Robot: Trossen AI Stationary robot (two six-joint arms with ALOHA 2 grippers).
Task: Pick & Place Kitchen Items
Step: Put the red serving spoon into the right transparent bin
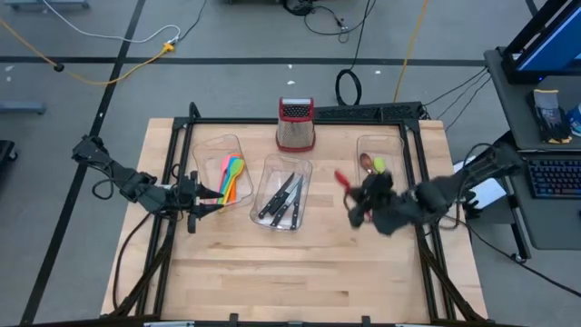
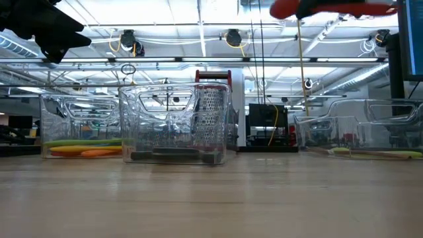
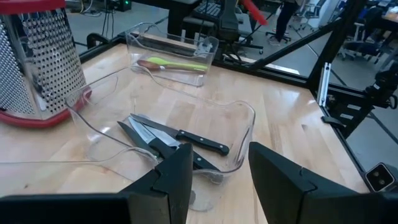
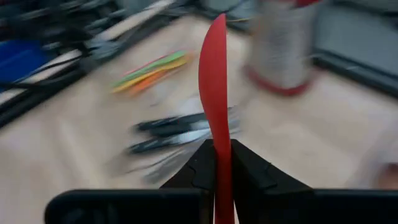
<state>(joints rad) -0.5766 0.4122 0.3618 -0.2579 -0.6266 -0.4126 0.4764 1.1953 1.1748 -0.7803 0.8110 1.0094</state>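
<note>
Three clear bins [image 1: 284, 218] line the counter's [image 1: 290, 282] far half. Right claw [image 4: 222, 163] grips one red spatula [image 4: 215, 93] above the counter beside the right bin; left claw [image 3: 217, 177] stands half-open, empty.

Grey floor [image 1: 82, 109] surrounds the wooden table [image 1: 290, 272]; cables [image 1: 100, 41] trail across it behind the table. A desk [image 1: 536, 136] with a keyboard [image 1: 554, 177] stands right of the table. Ceiling lights [image 2: 165, 26] glow overhead.

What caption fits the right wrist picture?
Right claw shut on a red spatula, held above the table.
</note>
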